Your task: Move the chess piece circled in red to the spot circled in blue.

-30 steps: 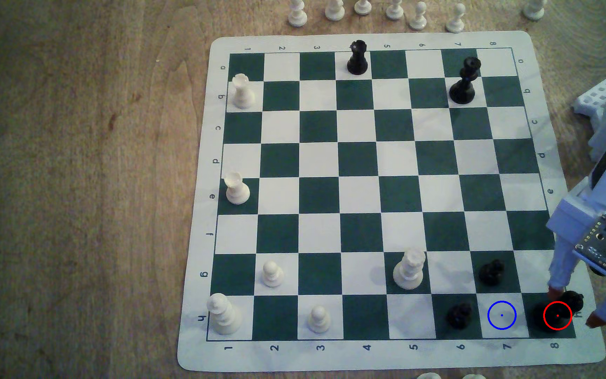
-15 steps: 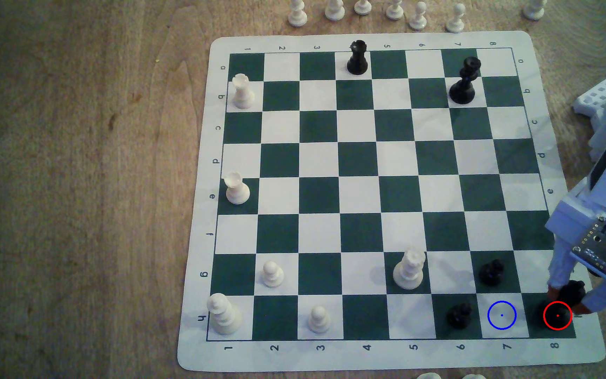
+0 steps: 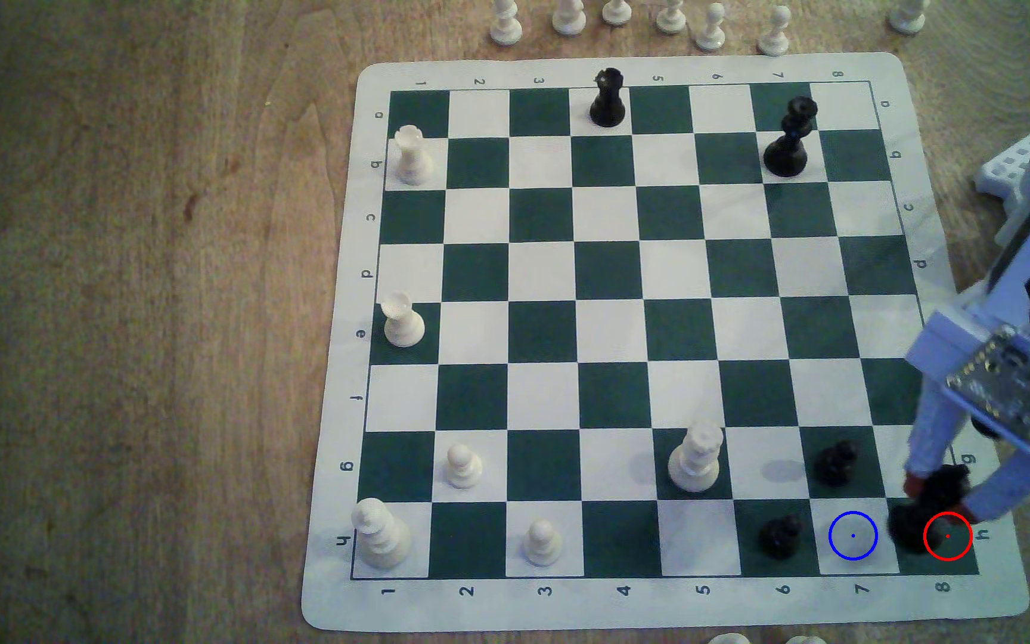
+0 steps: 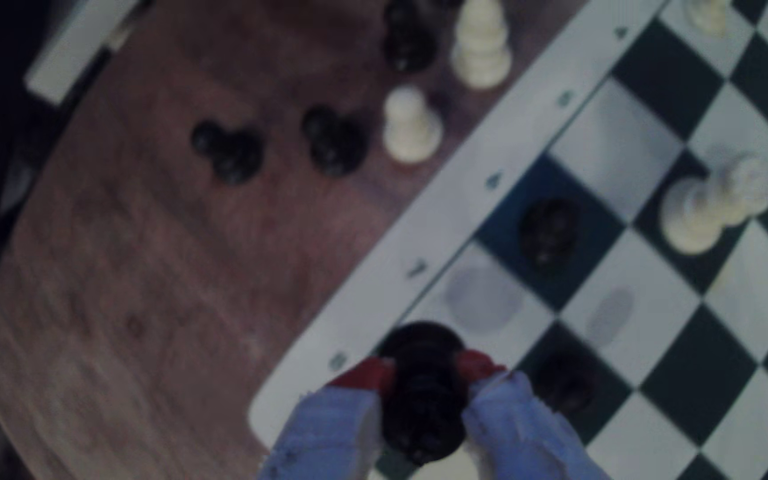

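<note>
Table: a brown wooden top carried the board; white pieces stood off the board along the far edge in the exterior view, and black and white pieces stood off the board in the wrist view.
Board: a green-and-white mat with numbers and letters on its pale border, lying flat.
Arm: white, reaching in from the exterior view's right over the board's near right corner.
Gripper: its red-tipped fingers were clamped on the black piece, one on each side of its slim body.
Black piece: tall, with a wide round base; it was tilted, its base at the line between the ringed white square and the red-ringed green corner square. Whether the base touched the board cannot be told.
Blue-ringed square: white, bare, just to the exterior view's left of the held piece.
Black pawns: one stood on the green square beyond the blue ring, another on the green square just to the exterior view's left of the ring.
White piece: tall, standing well to the exterior view's left of the gripper.
</note>
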Controlling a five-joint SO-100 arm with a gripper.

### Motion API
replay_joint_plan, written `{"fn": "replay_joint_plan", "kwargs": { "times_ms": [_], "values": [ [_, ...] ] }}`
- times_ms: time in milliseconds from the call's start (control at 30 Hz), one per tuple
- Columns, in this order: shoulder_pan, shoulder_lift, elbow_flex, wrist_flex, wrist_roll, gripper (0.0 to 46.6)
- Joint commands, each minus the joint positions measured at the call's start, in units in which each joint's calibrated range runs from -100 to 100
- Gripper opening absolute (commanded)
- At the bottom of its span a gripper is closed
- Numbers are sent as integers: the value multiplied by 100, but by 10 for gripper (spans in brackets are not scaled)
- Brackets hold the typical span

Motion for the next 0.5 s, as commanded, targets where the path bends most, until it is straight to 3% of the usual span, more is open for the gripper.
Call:
{"fn": "replay_joint_plan", "kwargs": {
  "times_ms": [0,467],
  "values": [
    [349,-156,-587,-105,63,4],
    [357,616,-514,-474,112,5]
  ]
}}
